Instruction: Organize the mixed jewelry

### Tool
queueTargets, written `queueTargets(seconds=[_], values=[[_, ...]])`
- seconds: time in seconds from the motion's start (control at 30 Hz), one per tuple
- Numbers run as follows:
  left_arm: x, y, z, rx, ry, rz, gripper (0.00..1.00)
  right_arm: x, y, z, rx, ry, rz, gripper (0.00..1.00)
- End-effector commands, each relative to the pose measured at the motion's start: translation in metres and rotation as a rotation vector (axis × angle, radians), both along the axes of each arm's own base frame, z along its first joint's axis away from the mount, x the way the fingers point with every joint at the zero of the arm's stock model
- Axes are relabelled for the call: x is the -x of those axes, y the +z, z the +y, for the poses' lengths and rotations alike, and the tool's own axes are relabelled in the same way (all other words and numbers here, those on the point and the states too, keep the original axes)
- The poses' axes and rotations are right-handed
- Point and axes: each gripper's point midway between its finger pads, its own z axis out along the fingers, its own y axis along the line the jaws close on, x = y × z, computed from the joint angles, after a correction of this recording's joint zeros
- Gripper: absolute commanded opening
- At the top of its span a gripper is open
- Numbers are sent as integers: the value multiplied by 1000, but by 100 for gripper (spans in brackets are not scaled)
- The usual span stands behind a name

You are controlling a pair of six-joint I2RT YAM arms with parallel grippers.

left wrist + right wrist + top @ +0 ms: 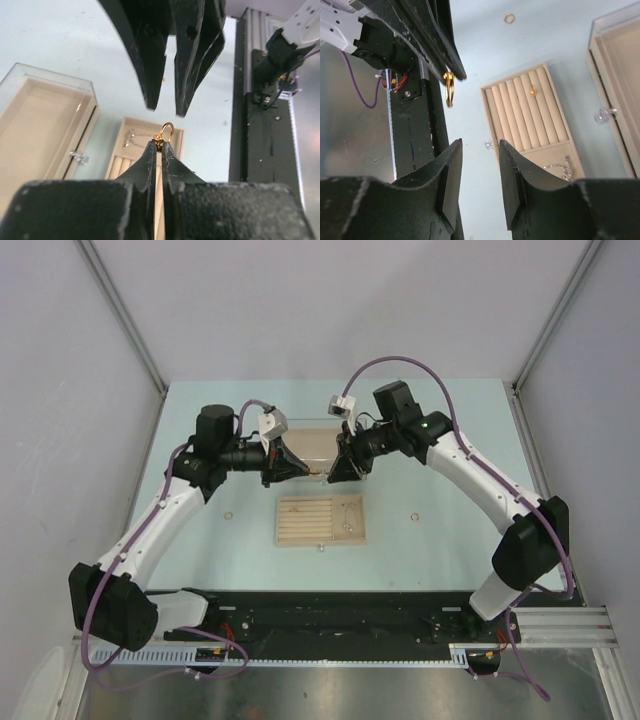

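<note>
Gold ring (166,132) pinched tight by left fingers (152,156), held up in air above tabletop (300,400). Right fingers (453,167) spread, nothing between, close by at ring's 12 o'clock in left wrist view. Beige tray (300,525) sits at 6 o'clock of clear box (310,443). Chain (560,167) lies in tray's open part. Loose ring (228,512) at tray's 9 o'clock, other loose ring (412,513) at 3 o'clock. Prob. next: held ring to be put in tray slot. Right fingers best moved away 1st. Ring to be lowered slowly, lined up w/ slot, pushed in, then let go.
</note>
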Motion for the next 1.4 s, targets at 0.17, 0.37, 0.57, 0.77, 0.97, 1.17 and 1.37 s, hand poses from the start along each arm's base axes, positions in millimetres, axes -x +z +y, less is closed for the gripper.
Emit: queueTargets(seconds=[0.17, 0.37, 0.57, 0.77, 0.97, 1.17, 1.37], values=[[-32, -45, 31, -329, 103, -115, 0, -8, 33, -37, 22, -103, -170, 41], [-40, -93, 39, -543, 208, -219, 0, -15, 27, -46, 60, -163, -203, 41], [-43, -133, 45, -700, 261, -270, 0, -20, 20, -54, 91, -199, -212, 41], [-38, -167, 42, -825, 250, -312, 0, -24, 17, -57, 106, -220, -219, 41], [-40, -183, 37, -895, 229, -325, 0, -25, 13, -60, 113, -227, -209, 41], [-40, -195, 32, -936, 218, -328, 0, -24, 12, -62, 107, -226, -203, 41], [-38, -205, 26, -965, 196, -329, 0, -25, 10, -62, 105, -229, -198, 40]])
